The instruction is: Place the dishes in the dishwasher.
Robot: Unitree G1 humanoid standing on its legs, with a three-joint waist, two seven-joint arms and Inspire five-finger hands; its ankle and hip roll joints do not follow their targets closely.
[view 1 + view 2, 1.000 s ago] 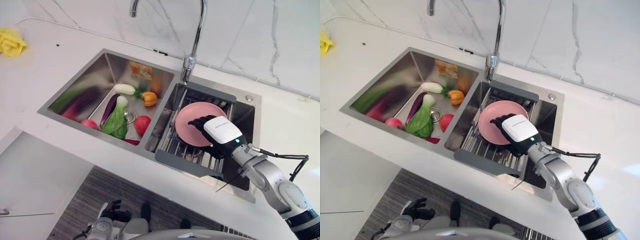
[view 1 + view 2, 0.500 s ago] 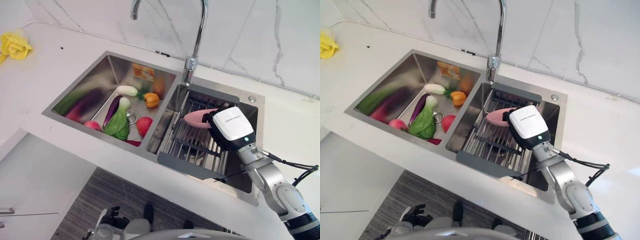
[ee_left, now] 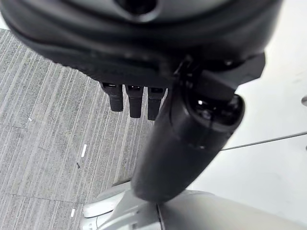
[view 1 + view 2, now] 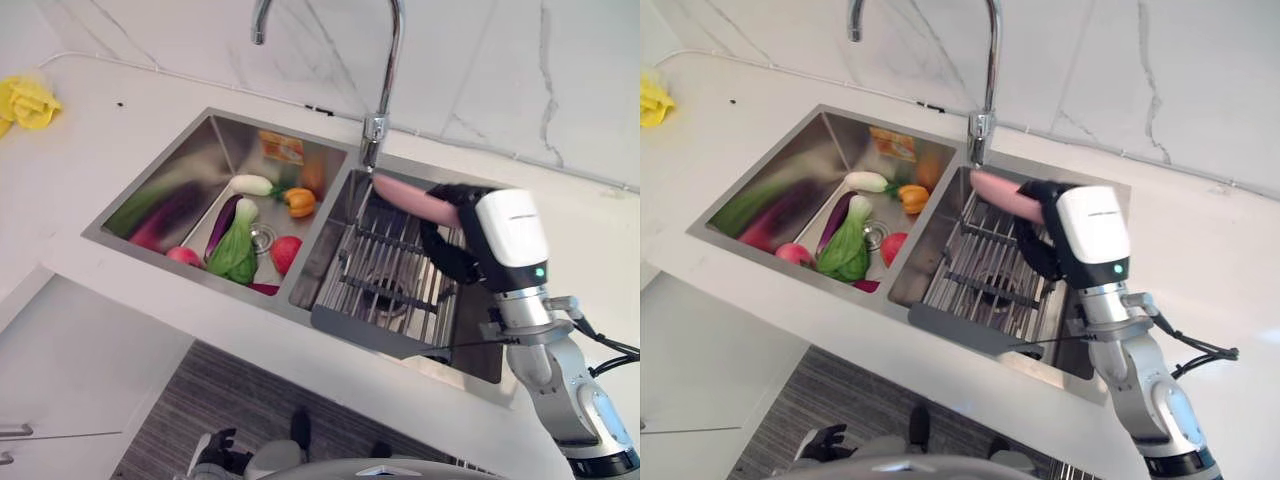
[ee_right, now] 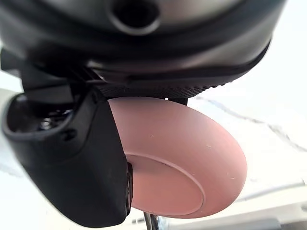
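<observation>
The right hand (image 4: 470, 240) grips the pink plate (image 4: 414, 200) edge-on, fingers and thumb pinching its rim, above the rack (image 4: 385, 285) in the sink's (image 4: 215, 135) right basin. The plate juts left from the hand. The left hand (image 3: 139, 98) hangs relaxed over the floor.

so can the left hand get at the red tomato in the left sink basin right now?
Probably not: the left hand hangs low over the grey floor, below the white counter, while the red tomato lies down in the steel basin.
</observation>
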